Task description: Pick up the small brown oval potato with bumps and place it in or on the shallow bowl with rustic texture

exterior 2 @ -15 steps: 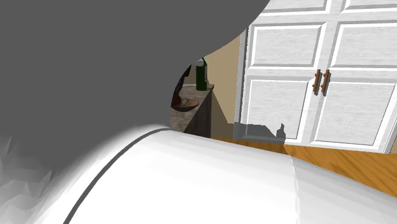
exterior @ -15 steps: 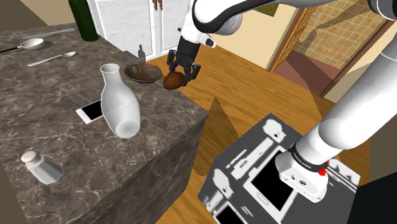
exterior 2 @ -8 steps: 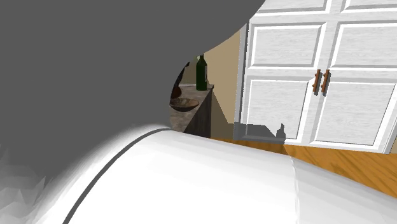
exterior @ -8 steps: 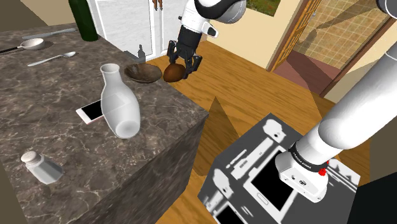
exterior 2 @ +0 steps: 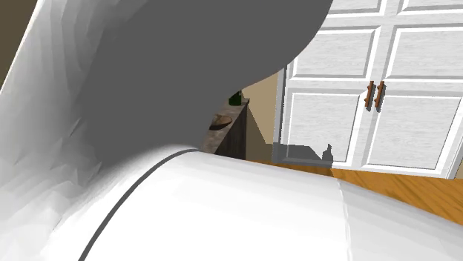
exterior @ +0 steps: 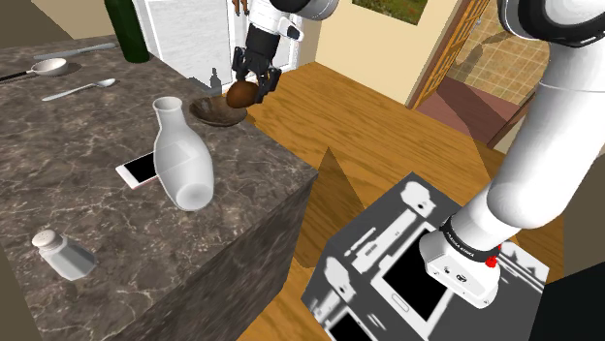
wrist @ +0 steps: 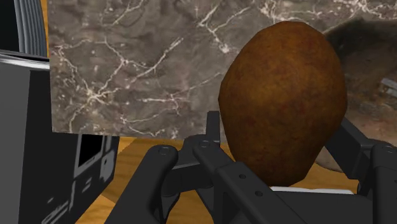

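Shoulder view: your claw clasps the brown potato, holding it in the air just above the edge of the dark shallow bowl at the marble desk's far corner, beyond a white vase. Second exterior view: the arm looms close, and you glimpse the bowl on the desk. Wrist view: both fingers press the potato, with the bowl beyond it.
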Controlling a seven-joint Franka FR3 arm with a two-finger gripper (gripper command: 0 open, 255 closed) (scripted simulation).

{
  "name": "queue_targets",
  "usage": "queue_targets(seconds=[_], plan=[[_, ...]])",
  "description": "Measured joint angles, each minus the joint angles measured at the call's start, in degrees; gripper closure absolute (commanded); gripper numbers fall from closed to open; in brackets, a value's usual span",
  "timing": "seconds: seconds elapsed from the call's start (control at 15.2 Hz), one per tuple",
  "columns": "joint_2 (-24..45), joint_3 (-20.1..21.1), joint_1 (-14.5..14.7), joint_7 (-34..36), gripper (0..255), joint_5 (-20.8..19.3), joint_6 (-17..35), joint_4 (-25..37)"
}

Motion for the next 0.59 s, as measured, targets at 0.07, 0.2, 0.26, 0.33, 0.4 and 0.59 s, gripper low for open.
queue_targets(seconds=[0.07,0.2,0.26,0.33,0.4,0.59], plan=[[3.07,-0.41,0.87,0.68,255,-1.38,-1.26,4.24],[8.85,-1.18,2.75,1.93,255,-3.74,-4.11,12.74],[11.51,-1.56,3.59,2.24,255,-4.66,-5.42,16.68],[15.09,-2.05,5.02,2.89,255,-5.87,-7.37,22.25],[18.09,-2.45,6.06,3.12,255,-6.69,-9.08,26.96],[29.61,-4.02,10.11,3.31,255,-9.14,-16.8,46.41]])
